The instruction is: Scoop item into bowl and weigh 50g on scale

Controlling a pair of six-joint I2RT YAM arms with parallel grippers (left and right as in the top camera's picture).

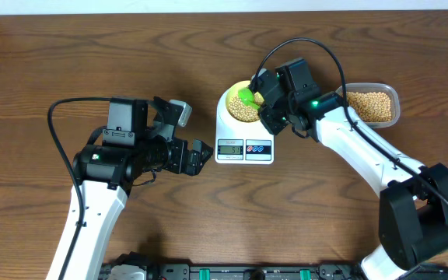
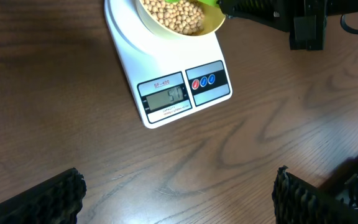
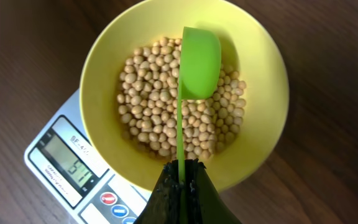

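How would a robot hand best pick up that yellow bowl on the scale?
Probably the bowl by its rim, coming down from above, one finger inside, one outside; its thin open wall suits a pinch. Pick the side away from the green scoop, which the right gripper holds over the beans.

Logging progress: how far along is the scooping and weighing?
Done: soybeans lie in the yellow bowl on the scale. In hand: the right gripper holds the green scoop over the bowl. Remaining: the display seems to be in the fifties, last digit unclear, so probably trim toward fifty. Meanwhile the left gripper is open.
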